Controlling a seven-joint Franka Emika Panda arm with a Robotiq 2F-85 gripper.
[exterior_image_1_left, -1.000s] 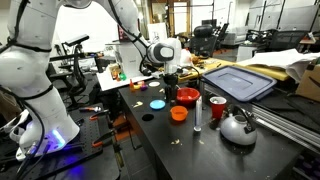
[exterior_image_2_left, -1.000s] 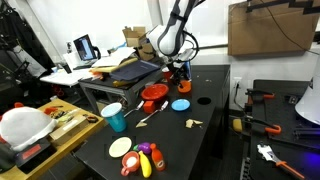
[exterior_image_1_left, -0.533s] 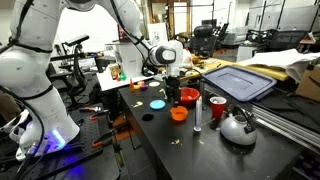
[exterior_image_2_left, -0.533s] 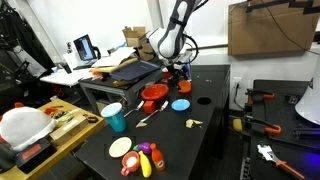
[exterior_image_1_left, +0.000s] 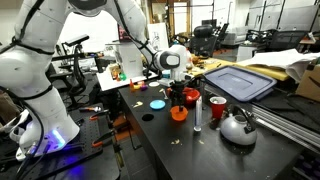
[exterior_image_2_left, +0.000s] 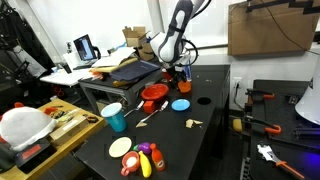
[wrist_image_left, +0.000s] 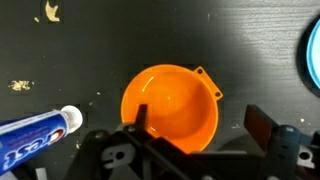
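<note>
My gripper (wrist_image_left: 200, 126) is open and hangs just above a small orange bowl (wrist_image_left: 170, 104) on the black table. One finger sits over the bowl's inside and the other outside its rim. In both exterior views the gripper (exterior_image_1_left: 178, 98) (exterior_image_2_left: 179, 72) is directly over the orange bowl (exterior_image_1_left: 178, 114) (exterior_image_2_left: 184, 87). It holds nothing. A toothpaste tube (wrist_image_left: 35, 136) stands close beside the bowl.
A red bowl (exterior_image_1_left: 188, 96), a red cup (exterior_image_1_left: 217, 107), a metal kettle (exterior_image_1_left: 237, 127) and a blue disc (exterior_image_1_left: 157, 103) stand around it. A teal cup (exterior_image_2_left: 114, 117) and a plate and toy food (exterior_image_2_left: 135, 158) sit at the table's other end.
The gripper has moved sideways across the table, coming over the orange bowl and slightly lower. Nothing on the table has moved.
</note>
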